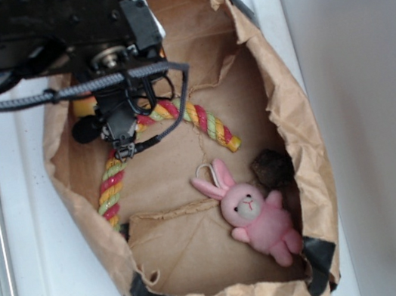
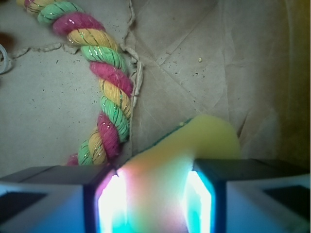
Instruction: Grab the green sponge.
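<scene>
The pincer (image 2: 155, 194) is clamped on the yellow foam sponge with a thin green edge (image 2: 194, 141), held between its two glowing pads inside the brown paper bag (image 1: 300, 138), just beside the red-yellow-green striped rope (image 2: 109, 92).

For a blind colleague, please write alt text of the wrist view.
The gripper is closed on the green sponge, yellow foam with a thin green edge. A striped rope lies curved to the left on the brown paper bag floor.

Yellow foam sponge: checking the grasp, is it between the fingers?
Yes. The yellow foam sponge sits between both fingers, filling the gap.
</scene>
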`<state>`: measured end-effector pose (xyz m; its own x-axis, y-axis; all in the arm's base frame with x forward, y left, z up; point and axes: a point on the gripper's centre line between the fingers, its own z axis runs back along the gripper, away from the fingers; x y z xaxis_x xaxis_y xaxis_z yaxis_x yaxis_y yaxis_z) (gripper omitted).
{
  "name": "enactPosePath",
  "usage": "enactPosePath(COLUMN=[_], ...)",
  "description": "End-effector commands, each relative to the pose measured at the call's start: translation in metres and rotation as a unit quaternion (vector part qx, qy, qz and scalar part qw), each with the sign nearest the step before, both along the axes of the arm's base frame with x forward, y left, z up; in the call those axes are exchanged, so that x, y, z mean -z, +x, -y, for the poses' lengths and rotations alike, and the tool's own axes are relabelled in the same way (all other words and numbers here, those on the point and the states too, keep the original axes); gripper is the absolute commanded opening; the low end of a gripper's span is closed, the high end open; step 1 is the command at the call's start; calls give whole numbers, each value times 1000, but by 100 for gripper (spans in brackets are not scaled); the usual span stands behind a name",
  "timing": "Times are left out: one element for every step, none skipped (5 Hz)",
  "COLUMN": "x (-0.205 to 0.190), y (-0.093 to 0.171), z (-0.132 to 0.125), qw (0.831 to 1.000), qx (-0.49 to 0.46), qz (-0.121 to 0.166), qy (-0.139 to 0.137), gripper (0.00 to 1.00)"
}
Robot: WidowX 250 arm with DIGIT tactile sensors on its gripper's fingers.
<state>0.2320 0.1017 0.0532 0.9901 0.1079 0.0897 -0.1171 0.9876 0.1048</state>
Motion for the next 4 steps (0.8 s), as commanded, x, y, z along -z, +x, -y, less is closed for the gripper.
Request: enactPosePath(x=[-50, -63, -91, -109], y=[0, -2, -5, -8], z=[-23, -14, 2, 9], qw=[998, 997, 995, 994], qx=[-14, -4, 12, 24], qz=[61, 70, 87, 95], qy=[0, -16, -41, -57], gripper=[0, 0, 0, 0])
